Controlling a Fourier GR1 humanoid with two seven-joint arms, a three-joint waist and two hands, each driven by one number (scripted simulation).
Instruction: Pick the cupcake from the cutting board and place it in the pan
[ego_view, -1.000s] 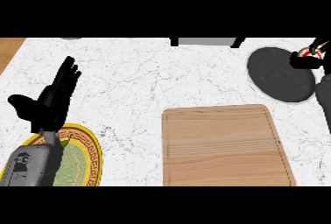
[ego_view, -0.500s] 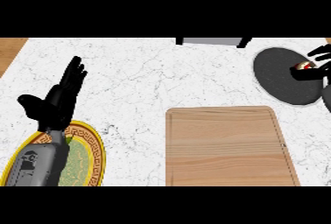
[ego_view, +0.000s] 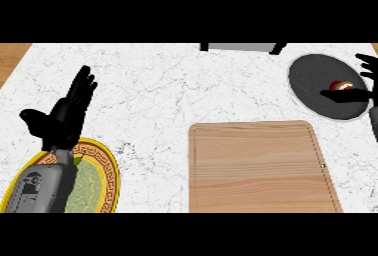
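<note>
- Letting go cleanly is judged to be the step in hand: the cupcake (ego_view: 339, 86) is seen inside the pan (ego_view: 314, 80), towards its right side, and the cutting board (ego_view: 258, 170) carries nothing.
- The right hand (ego_view: 369, 70) is seen at the view's right edge, spread open. Its fingers are fanned out above the cupcake and apart from it, while the thumb (ego_view: 345, 95) is stretched out just below it. Nothing is clasped; whether the thumb touches the cupcake cannot be told.
- The thumb should be drawn off first, sideways towards the right edge, so that the cupcake is not nudged or tipped.
- The hand is best raised only once it is apart from the cupcake, and the pan's rim should be cleared so that the pan is not shifted on the desk (ego_view: 170, 85).
- The cupcake should be checked to be standing upright on the pan's floor before the arm is taken away; its tilt cannot be made out here.
- The left hand (ego_view: 59, 122) is seen open, fingers up, at the view's left above a yellow-rimmed plate (ego_view: 111, 172). It is resting and need not be moved.
</note>
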